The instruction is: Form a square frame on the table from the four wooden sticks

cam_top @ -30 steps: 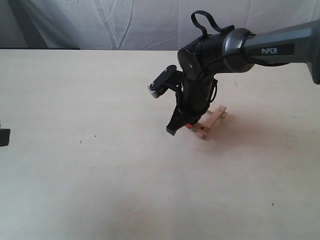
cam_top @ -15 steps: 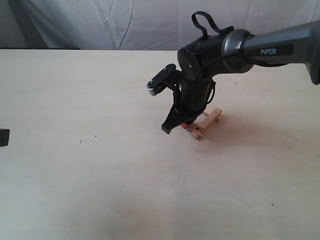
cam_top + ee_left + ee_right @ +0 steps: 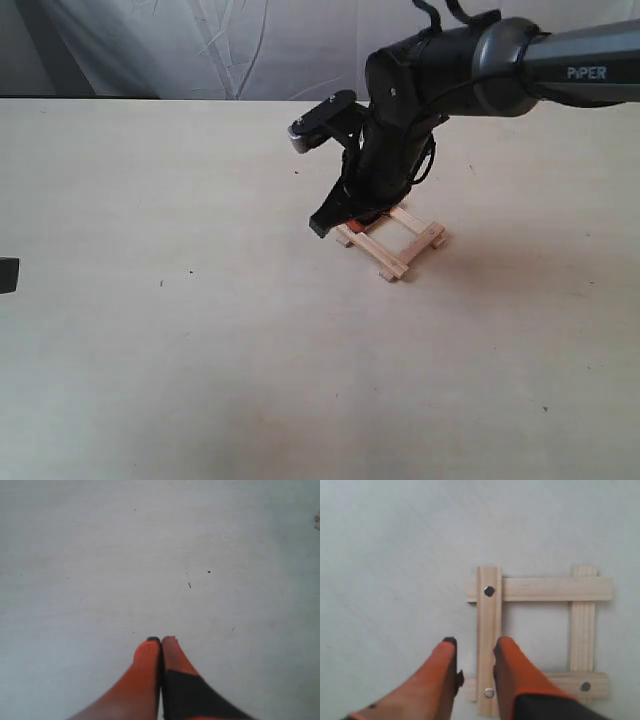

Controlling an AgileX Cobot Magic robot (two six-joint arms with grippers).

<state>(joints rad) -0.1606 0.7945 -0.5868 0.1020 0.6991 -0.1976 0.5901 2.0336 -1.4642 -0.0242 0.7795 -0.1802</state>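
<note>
Orange fingers of the left hand (image 3: 161, 641) were pressed together over the pale worktop (image 3: 100, 555). Farther off, the right hand (image 3: 477, 642) stood parted above one stick (image 3: 489, 620) of the square frame (image 3: 545, 589), not touching it; the frame lay flat there.

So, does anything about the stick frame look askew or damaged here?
Nothing stands out. The square frame is closed, its corners overlapping at roughly right angles, lying on the table. The open right gripper is raised above it.
</note>
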